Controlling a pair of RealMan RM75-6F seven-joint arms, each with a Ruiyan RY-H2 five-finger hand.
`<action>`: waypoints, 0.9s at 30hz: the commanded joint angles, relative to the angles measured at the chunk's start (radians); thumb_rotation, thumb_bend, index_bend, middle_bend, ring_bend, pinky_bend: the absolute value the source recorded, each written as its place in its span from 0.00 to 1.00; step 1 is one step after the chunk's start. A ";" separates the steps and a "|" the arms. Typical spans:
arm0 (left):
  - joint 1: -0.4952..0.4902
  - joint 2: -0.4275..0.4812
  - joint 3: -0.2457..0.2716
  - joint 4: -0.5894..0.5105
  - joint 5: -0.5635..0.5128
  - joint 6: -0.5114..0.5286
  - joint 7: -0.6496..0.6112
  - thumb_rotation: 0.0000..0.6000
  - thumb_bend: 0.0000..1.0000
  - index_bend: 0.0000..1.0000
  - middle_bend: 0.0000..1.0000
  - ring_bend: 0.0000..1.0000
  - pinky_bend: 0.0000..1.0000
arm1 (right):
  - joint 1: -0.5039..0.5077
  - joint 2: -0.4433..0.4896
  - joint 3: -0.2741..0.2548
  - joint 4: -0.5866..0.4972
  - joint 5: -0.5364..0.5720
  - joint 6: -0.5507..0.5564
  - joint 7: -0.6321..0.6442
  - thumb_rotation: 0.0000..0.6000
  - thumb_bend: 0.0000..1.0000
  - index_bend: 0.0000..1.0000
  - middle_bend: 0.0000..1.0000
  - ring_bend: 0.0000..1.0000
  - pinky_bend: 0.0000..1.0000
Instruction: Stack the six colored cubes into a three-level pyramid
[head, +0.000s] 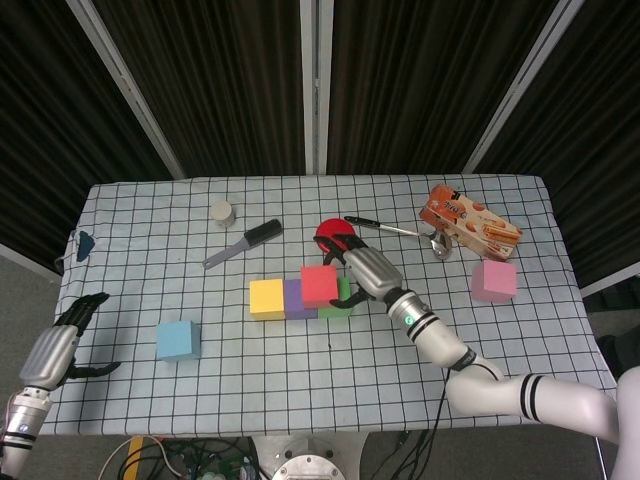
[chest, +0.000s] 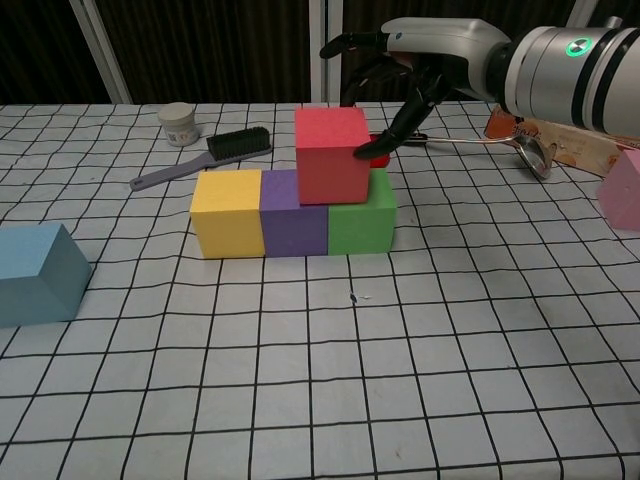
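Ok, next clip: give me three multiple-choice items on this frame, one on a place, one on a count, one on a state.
1. Where does the red cube sit?
A. on the purple cube and green cube
B. on the table
C. on the yellow cube

2. How many cubes form the bottom row?
A. two
B. three
C. four

3. What is the left hand doing?
A. holding the blue cube
B. holding nothing
C. pressing the brush

Key: 1 A, it straddles their seam; 2 B, yellow, purple and green touch side by side; 3 B, it hovers over the table edge, fingers apart.
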 joint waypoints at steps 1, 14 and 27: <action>0.000 0.000 0.000 0.001 0.001 0.001 -0.001 1.00 0.06 0.08 0.06 0.00 0.15 | 0.001 -0.005 -0.003 -0.005 0.009 0.009 -0.010 1.00 0.20 0.00 0.41 0.00 0.00; 0.001 -0.005 0.003 0.005 0.001 -0.001 -0.003 1.00 0.06 0.08 0.06 0.00 0.15 | -0.003 -0.005 -0.007 -0.023 0.026 0.032 -0.029 1.00 0.20 0.00 0.41 0.00 0.00; 0.001 -0.004 0.004 0.006 0.002 -0.002 -0.009 1.00 0.06 0.08 0.06 0.00 0.15 | -0.001 -0.017 -0.014 -0.021 0.033 0.038 -0.044 1.00 0.20 0.00 0.40 0.00 0.00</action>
